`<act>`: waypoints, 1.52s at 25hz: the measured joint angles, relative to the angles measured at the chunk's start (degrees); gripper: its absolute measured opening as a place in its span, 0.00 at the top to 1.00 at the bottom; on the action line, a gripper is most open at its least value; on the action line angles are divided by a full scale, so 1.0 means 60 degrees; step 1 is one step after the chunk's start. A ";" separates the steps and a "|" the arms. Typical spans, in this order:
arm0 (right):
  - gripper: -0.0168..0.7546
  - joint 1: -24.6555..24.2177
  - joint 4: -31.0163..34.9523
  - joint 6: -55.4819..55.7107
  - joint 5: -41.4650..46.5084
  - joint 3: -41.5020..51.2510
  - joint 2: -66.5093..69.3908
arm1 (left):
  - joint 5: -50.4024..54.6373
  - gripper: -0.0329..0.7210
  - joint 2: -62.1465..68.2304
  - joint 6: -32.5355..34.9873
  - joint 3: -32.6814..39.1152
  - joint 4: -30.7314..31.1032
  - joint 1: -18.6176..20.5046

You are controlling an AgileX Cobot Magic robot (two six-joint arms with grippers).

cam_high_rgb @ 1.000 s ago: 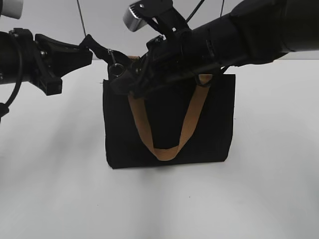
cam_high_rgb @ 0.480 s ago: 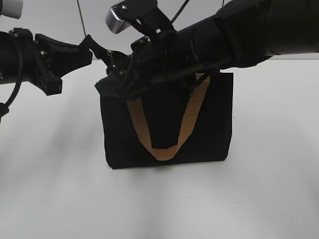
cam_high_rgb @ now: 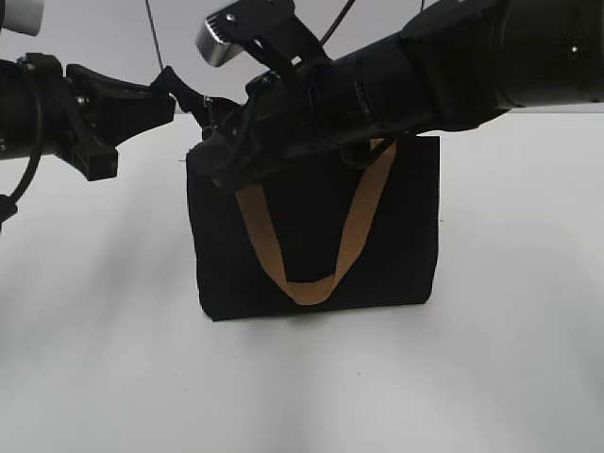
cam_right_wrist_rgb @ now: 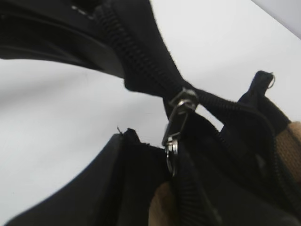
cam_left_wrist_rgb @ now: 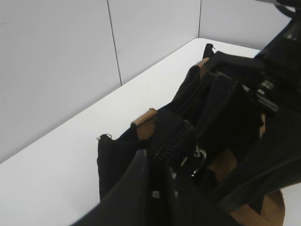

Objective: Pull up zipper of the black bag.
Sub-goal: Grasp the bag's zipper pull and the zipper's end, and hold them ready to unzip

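Note:
The black bag [cam_high_rgb: 377, 245] stands upright on the white table, one tan handle [cam_high_rgb: 307, 288] hanging down its front. My left gripper [cam_high_rgb: 193, 104] is shut on the fabric at the bag's top left corner, as the left wrist view [cam_left_wrist_rgb: 162, 188] also shows. My right gripper [cam_high_rgb: 222, 160] reaches across to the same corner. The zipper, a small silver pull with a ring [cam_right_wrist_rgb: 178, 120], hangs from the black zip line, its ring between my right gripper's [cam_right_wrist_rgb: 170, 181] open fingertips. The pull also shows in the left wrist view [cam_left_wrist_rgb: 200, 157]. In the exterior view it is hidden.
The white table [cam_high_rgb: 113, 359] spreads all round the bag. A grey wall [cam_left_wrist_rgb: 70, 56] runs close behind it. My right arm [cam_high_rgb: 453, 66] crosses above the bag's top edge. The second tan handle [cam_left_wrist_rgb: 145, 117] shows at the bag's rear side.
My right gripper has moved left along the bag's top edge to the pull. The bag's top left corner has shifted slightly left. The ring is now hidden in the exterior view.

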 joint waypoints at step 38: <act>0.98 0.0000 -0.0064 0.1654 -0.0296 0.0000 -0.0209 | 0.0046 0.92 0.0000 0.0000 0.0000 0.0000 0.0000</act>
